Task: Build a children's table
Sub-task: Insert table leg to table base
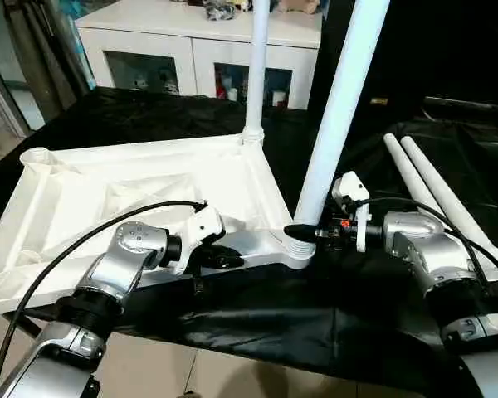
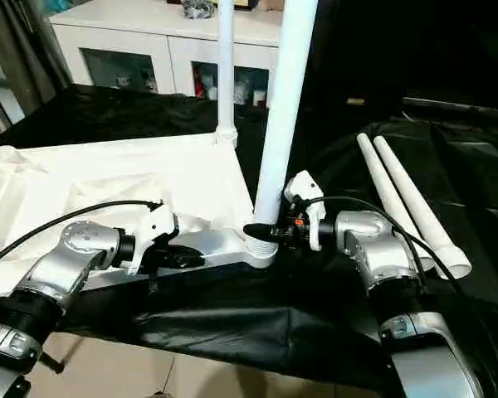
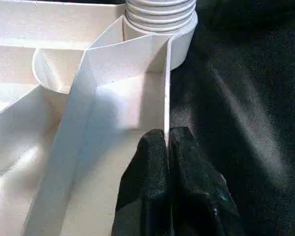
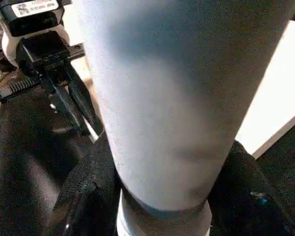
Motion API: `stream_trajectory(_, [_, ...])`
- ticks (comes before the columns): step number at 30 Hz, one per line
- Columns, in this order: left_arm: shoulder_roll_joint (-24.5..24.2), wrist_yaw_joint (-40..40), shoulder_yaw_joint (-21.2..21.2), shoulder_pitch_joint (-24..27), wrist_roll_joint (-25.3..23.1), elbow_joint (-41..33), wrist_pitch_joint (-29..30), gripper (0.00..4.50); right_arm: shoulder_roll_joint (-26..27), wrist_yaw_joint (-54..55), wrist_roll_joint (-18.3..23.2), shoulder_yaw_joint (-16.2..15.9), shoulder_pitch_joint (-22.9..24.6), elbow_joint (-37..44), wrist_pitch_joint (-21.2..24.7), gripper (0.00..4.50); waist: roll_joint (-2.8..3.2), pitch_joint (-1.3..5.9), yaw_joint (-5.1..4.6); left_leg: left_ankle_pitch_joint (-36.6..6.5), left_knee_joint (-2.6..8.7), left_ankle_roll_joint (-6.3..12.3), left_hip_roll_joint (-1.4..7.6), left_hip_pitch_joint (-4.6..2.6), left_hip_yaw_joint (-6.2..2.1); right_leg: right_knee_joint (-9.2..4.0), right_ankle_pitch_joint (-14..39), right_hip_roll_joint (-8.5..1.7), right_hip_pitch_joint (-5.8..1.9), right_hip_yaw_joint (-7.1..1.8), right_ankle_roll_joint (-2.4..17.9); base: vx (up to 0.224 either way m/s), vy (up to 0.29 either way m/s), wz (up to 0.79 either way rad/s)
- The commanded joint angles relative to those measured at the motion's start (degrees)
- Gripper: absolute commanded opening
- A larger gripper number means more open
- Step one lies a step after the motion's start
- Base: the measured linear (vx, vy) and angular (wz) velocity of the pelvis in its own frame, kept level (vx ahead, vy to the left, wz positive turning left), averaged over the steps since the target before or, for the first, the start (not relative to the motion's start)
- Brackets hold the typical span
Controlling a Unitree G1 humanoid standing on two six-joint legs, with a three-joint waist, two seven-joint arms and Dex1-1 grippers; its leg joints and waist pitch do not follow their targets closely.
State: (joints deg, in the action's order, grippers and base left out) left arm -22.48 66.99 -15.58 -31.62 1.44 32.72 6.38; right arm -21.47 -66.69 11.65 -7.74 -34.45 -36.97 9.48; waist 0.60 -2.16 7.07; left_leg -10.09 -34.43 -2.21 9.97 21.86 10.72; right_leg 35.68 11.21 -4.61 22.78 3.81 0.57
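The children's table top (image 1: 108, 191) lies upside down on black cloth, ribbed underside up. One white leg (image 1: 256, 75) stands upright in its far corner socket. A second leg (image 1: 340, 108) stands in the near corner socket (image 3: 160, 19), tilted slightly to the right. My right gripper (image 1: 303, 232) is shut around this leg's base, one black finger (image 4: 83, 196) on each side of the tube. My left gripper (image 3: 168, 147) is shut on the top's thin near rim, a short way left of that socket. The right wrist view shows the left gripper (image 4: 73, 108) pinching the rim.
Two loose white legs (image 1: 436, 195) lie side by side on the cloth at the right. A white cabinet (image 1: 191, 50) with glass-fronted compartments stands behind. The black cloth (image 1: 315, 307) hangs over the near edge above the tiled floor (image 1: 191, 373).
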Motion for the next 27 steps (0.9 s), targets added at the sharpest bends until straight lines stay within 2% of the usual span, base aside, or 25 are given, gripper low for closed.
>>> stream_trajectory(1, [0.19, -0.01, 1.38, -0.08, 1.85, -2.26, -0.15, 0.0, 1.14, -3.02, -2.63, -4.44, 3.47, -5.63, 2.65, 1.91, -0.2, 2.9, 0.09, -16.57, 4.88, 0.39, 3.71, -1.21, -1.56, -4.81, 14.99, -4.72, -2.1, -2.86, 12.43, 0.0, 0.0, 0.0])
stream_trajectory(6, [-0.12, 0.16, 1.42, -0.58, 1.64, -1.68, -0.08, 0.0, 1.98, -0.7, -3.17, -3.75, 2.89, -6.69, 1.24, 1.91, -0.15, 2.83, -0.07, -17.63, 5.02, 0.1, 3.74, -1.24, -1.62, -4.91, 15.96, -4.73, -2.0, -2.83, 12.5, 0.0, 0.0, 0.0])
stream_trajectory(10, [-0.05, 0.05, 1.72, -1.29, 1.76, -1.31, 0.36, 0.0, 3.18, 3.68, -3.06, -1.74, 2.36, -8.27, 0.79, 1.91, -0.14, 2.62, -0.42, -19.63, 5.27, -0.65, 3.77, -1.37, -1.74, -5.19, 18.6, -4.78, -1.77, -2.86, 11.94, 0.0, 0.0, 0.0])
stream_trajectory(15, [-0.18, 0.19, 1.85, -1.35, 1.93, -1.36, 0.73, 0.0, 4.17, 7.56, -3.38, -0.85, 2.29, -9.11, 1.35, 1.91, -0.13, 2.11, -1.06, -25.38, 5.61, -2.21, 3.65, -1.74, -2.26, -6.15, 27.7, -5.09, -1.36, -2.89, 9.4, 0.0, 0.0, 0.0])
stream_trajectory(18, [0.15, -1.15, 2.1, -1.6, 1.8, -0.95, 2.2, 0.0, 6.13, 12.85, -2.86, 0.71, 2.58, -9.31, 4.11, 1.91, -0.07, 1.73, -1.56, -28.69, 5.84, -3.14, 3.57, -2.2, -2.7, -6.81, 33.42, -5.22, -0.92, -2.83, 7.57, 0.0, 0.0, 0.0])
stream_trajectory(19, [0.54, -2.2, 2.35, -1.83, 1.71, -0.58, 2.86, 0.0, 6.86, 14.45, -2.77, 1.07, 2.99, -8.87, 5.17, 1.91, -0.09, 1.78, -1.84, -29.95, 5.96, -3.45, 3.57, -2.36, -2.94, -7.02, 34.76, -5.22, -1.0, -2.64, 6.91, 0.0, 0.0, 0.0])
stream_trajectory(23, [1.41, -4.05, 2.94, -2.24, 1.81, -0.07, 4.39, 0.0, 8.52, 18.14, -2.3, 2.02, 3.64, -8.4, 7.31, 1.91, -0.02, 1.66, -2.36, -31.71, 6.47, -3.91, 3.61, -2.38, -3.27, -7.28, 34.2, -5.09, -1.05, -2.51, 6.42, 0.0, 0.0, 0.0])
stream_trajectory(25, [2.48, -6.54, 3.44, -2.87, 1.62, 0.53, 5.8, 0.0, 10.06, 22.64, -2.54, 2.8, 3.63, -9.16, 7.86, 1.91, 0.13, 1.38, -2.62, -34.6, 6.39, -4.31, 3.35, -2.98, -3.41, -7.95, 37.68, -5.1, -0.6, -2.21, 5.25, 0.0, 0.0, 0.0])
stream_trajectory(27, [3.57, -10.01, 3.59, -3.69, 0.63, 1.37, 7.26, 0.0, 11.61, 27.38, -2.77, 3.89, 2.87, -11.16, 7.64, 1.91, 0.28, 1.19, -2.84, -36.32, 6.38, -4.57, 3.24, -3.41, -3.64, -8.41, 39.55, -5.07, -0.49, -1.73, 4.27, 0.0, 0.0, 0.0])
